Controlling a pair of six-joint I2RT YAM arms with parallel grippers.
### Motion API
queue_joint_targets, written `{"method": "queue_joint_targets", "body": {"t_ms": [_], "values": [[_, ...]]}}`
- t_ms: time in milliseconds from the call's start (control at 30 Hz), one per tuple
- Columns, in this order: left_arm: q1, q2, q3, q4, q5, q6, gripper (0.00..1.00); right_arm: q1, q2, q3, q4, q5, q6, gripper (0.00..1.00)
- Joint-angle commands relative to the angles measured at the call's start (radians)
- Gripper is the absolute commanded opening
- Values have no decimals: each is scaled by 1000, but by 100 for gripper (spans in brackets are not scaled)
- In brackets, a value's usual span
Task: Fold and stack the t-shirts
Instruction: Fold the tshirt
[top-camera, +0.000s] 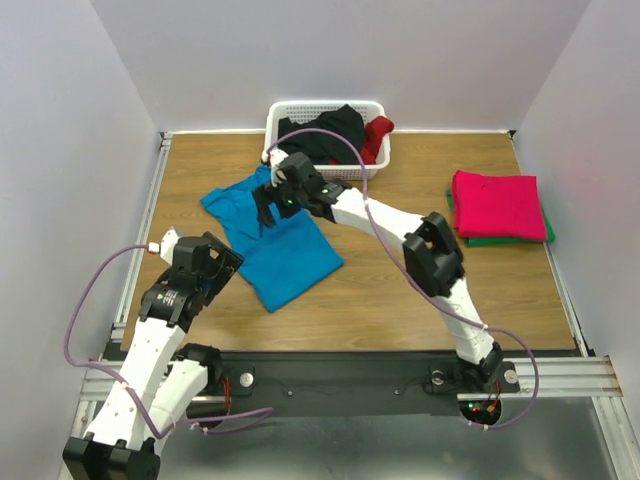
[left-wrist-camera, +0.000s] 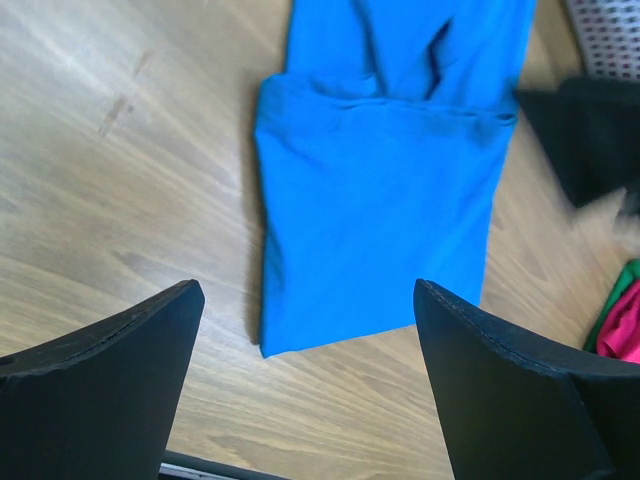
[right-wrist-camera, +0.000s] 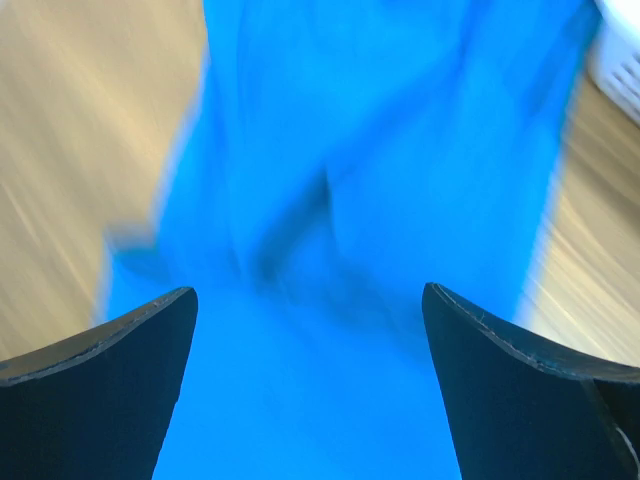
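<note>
Turquoise t-shirt (top-camera: 285, 250) lies flat on table (top-camera: 420, 300), partly folded: doubled panel nearest L gripper (left-wrist-camera: 305, 290), looser creased part beyond it. L gripper fingers wide apart, nothing btwn them, held above bare wood. Shirt's near hem sits just ahead of the tips, offset toward one finger. R gripper (right-wrist-camera: 310, 292) fingers also spread and empty, over shirt's far part. Cloth fills the space btwn and ahead of its tips, but view is blurred, so contact can't be told. Magenta-red t-shirt (top-camera: 498, 203) is folded on green t-shirt (top-camera: 545, 232), well apart from both grippers. Black t-shirt (top-camera: 325, 130) and dark red t-shirt (top-camera: 378, 135) are in basket (top-camera: 325, 106), beyond R tips. Judgement: cloth light, limp, no stiffness. Will sag and drag, and layers may slide apart. Pinch all layers at hem corners, one corner per gripper, not mid-panel.
</note>
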Motion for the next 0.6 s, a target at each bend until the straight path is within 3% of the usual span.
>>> {"method": "queue_joint_targets", "body": {"t_ms": [0,133,233,367,567], "values": [[4,-6,84,-48,-41,98,98,-2,-331,-266,59,-96,-521,100],[5,35,115,-46,-23,174,98,20,-562,-640,64,-201,-735,100],[5,55,116,-22,-8,197,98,54,-653,-759,136,-190,-635,100],[5,98,128,14,34,240,98,191,-736,-1001,240,11,-555,100],[5,147,150,29,58,315,98,297,-687,-1009,265,123,-639,100]]}}
